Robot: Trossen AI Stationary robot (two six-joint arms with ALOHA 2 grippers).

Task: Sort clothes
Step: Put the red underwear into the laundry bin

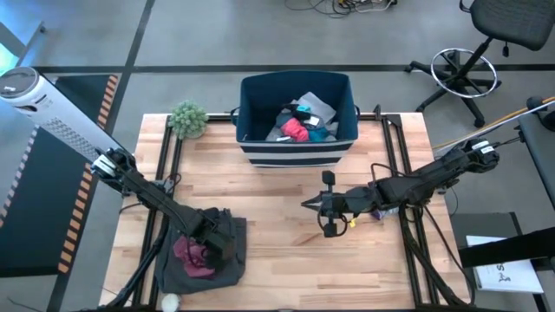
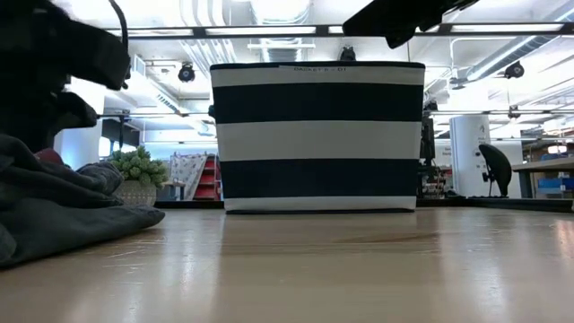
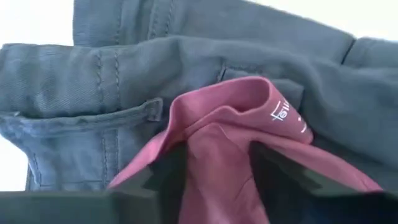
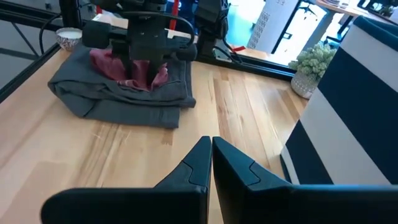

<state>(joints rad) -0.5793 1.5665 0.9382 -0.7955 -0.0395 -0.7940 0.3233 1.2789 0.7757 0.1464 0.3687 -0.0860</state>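
A dark grey garment [image 1: 204, 256] lies bunched on the table's near left part, and it also shows in the low view [image 2: 63, 211]. A maroon garment [image 1: 192, 254] lies on top of it. My left gripper [image 1: 211, 244] stands over this pile, pointing down, closing on the maroon garment [image 3: 217, 155]. My right gripper [image 1: 306, 204] is shut and empty above the middle of the table [image 4: 211, 163], pointing toward the pile. More clothes, grey, pink-red and teal [image 1: 302, 121], lie in the navy striped bin [image 1: 297, 154]. My left gripper is closing around a raised fold of the maroon garment [image 3: 214, 168] between its two fingers [image 3: 168, 183], coming from above and pointing down. Several layers sit between them. The rest of the maroon cloth [image 4: 106, 62] lies on the dark grey garment.
The navy bin with white stripes [image 2: 318, 135] stands at the table's far middle. A small potted plant [image 1: 188, 119] stands to its left. A small white cup [image 4: 68, 38] sits at the near left corner. Bare wood lies between the pile and the bin.
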